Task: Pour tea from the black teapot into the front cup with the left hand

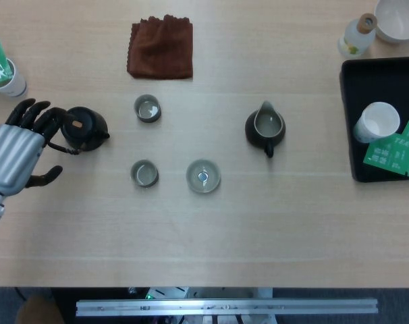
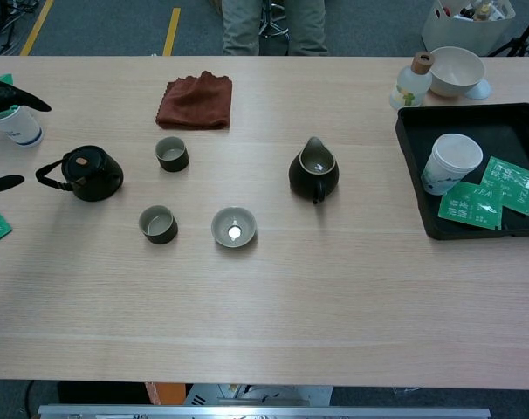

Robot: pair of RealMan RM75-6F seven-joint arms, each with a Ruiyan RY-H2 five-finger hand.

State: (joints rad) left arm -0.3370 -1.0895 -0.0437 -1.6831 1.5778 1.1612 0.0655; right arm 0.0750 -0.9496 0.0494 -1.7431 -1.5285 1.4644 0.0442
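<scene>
Surrounding items: a brown cloth (image 1: 160, 48) lies at upper centre of the head view. A rear cup (image 1: 148, 108) stands below it. A small bowl (image 1: 203, 176) sits at centre, with a dark pitcher (image 1: 264, 128) to its right. A black tray (image 1: 380, 88) at the right edge carries a paper cup (image 1: 377, 122) and green tea packets (image 1: 391, 152). A bottle (image 1: 358, 35) and a white bowl (image 1: 398, 19) stand at upper right. A second paper cup (image 1: 5, 74) stands at upper left.

The black teapot (image 1: 82, 127) stands at left centre of the counter (image 1: 258, 229), upright, lid on. The front cup (image 1: 144, 173) stands to its lower right, apart from it. Nothing lies between them.

The left hand (image 1: 19, 154) is at the left edge, fingers spread wide, holding nothing. Its fingertips (image 1: 56, 116) overlap the teapot's handle side; contact cannot be determined. The right hand is not visible.

The counter is light wood. The chest view shows grey floor beyond it.
</scene>
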